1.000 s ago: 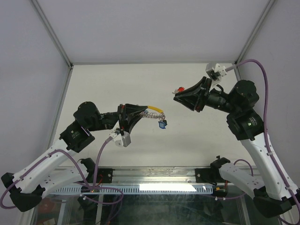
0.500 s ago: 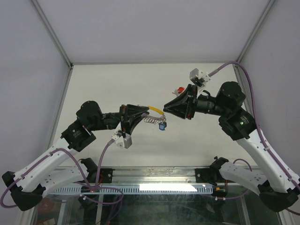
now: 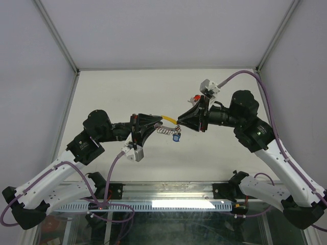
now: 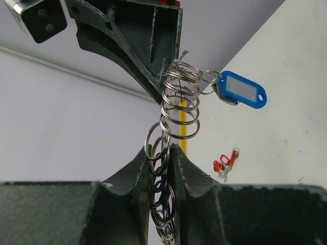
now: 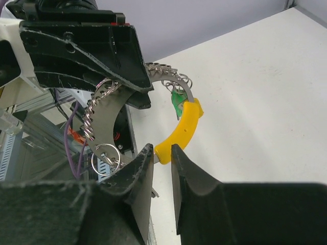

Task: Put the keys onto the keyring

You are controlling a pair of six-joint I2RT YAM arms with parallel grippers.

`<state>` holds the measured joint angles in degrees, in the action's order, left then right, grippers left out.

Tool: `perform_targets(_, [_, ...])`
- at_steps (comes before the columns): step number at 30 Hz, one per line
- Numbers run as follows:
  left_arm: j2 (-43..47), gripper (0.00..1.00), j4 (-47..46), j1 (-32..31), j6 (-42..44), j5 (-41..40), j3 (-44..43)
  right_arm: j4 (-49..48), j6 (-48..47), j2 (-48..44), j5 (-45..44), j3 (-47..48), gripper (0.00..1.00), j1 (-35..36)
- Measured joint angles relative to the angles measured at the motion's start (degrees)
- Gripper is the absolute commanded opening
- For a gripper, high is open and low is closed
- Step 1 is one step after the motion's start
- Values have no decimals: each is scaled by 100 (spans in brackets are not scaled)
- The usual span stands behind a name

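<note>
My left gripper (image 3: 152, 124) holds the keyring (image 3: 164, 125) in the air, its jaws shut on the silvery band strung with wire rings (image 4: 166, 153). A blue-tagged key (image 4: 240, 91) hangs from the upper rings, and a green tag (image 5: 178, 102) sits by the yellow arc (image 5: 179, 133). My right gripper (image 3: 179, 121) has its tips at the free end of the yellow arc; its jaws (image 5: 162, 150) stand slightly apart with that end between the tips, and a gap shows on one side. A red-tagged key (image 3: 195, 97) lies on the table behind.
White table with grey walls at the left, back and right. The red-tagged key (image 4: 225, 164) lies alone on the table surface. The two arms meet above the table's middle, and the rail with cables runs along the near edge.
The right arm has swung left and down from the back right until its tips reached the yellow arc. The left arm and keyring stayed in place.
</note>
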<state>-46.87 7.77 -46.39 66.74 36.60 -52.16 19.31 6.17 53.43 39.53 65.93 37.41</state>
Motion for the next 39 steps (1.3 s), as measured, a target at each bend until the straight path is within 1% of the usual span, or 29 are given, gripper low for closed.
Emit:
perform_targets(9, [0,0,68,-2,-17,-2,-9,120,-190,-42,216,-72,26,37])
perform_targets(17, [0,0,81,-2,-31,-2,-9,13,-208,-302,483,-140,27,48])
perform_targets(27, [2,0,83,-2,-70,-2,-9,-107,-201,-367,627,-199,27,50])
perform_targets(31, [0,0,81,-2,-109,-15,-9,-107,-210,-474,326,-201,29,68])
perform_targets(34, [0,0,59,-2,-205,-63,-9,-107,-232,-651,-278,-210,30,72])
perform_targets(39, [0,0,-348,-2,-647,-256,0,-101,-205,-868,-1257,-210,38,72])
